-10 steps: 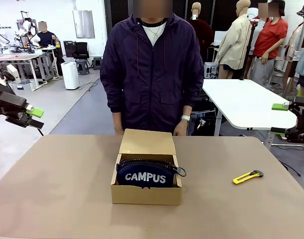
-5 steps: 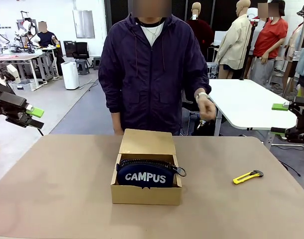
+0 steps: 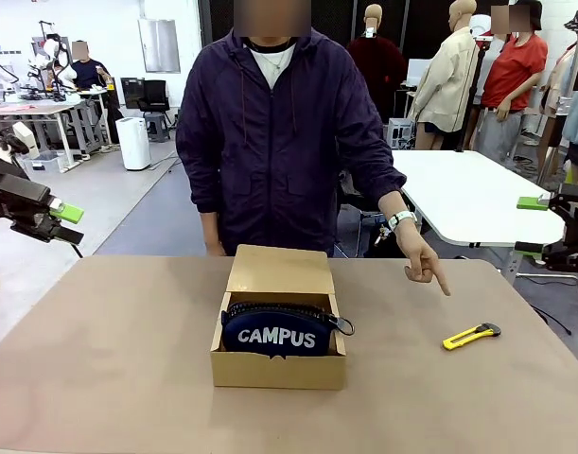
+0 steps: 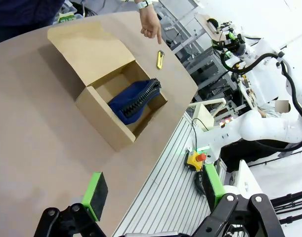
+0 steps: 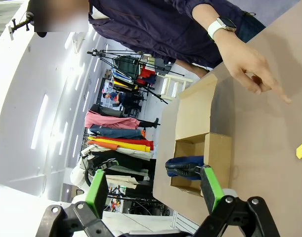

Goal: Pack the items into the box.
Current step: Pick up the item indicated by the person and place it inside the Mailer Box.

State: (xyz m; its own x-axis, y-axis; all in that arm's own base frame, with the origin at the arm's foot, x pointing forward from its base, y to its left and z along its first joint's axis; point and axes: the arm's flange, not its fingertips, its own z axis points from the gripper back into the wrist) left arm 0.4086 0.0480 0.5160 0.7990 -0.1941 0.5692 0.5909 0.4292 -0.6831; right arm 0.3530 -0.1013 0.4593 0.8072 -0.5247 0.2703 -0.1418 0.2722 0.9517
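Step now: I think the yellow-and-black utility knife (image 3: 471,336) goes in next, because the person's hand (image 3: 421,257) points a finger toward it.
Knife: flat on the brown table (image 3: 109,359), well to the right of the shallow brown cardboard box (image 3: 277,369).
Box: in the middle of the table, with its flap lid open toward the person.
Pouch: the navy zip pouch (image 3: 275,333) is inside and fills most of the box.
Right gripper (image 3: 527,225): up beside the table, green pads spread wide, empty.
Left gripper (image 3: 65,224): up at the left, fingers wide apart, empty.
How to do it well: use the nearer right gripper. Come straight down, pinch the knife's thin sides at its middle, and lay it on the pouch.
Writing: "CAMPUS" in white on the pouch; nothing else can be read.
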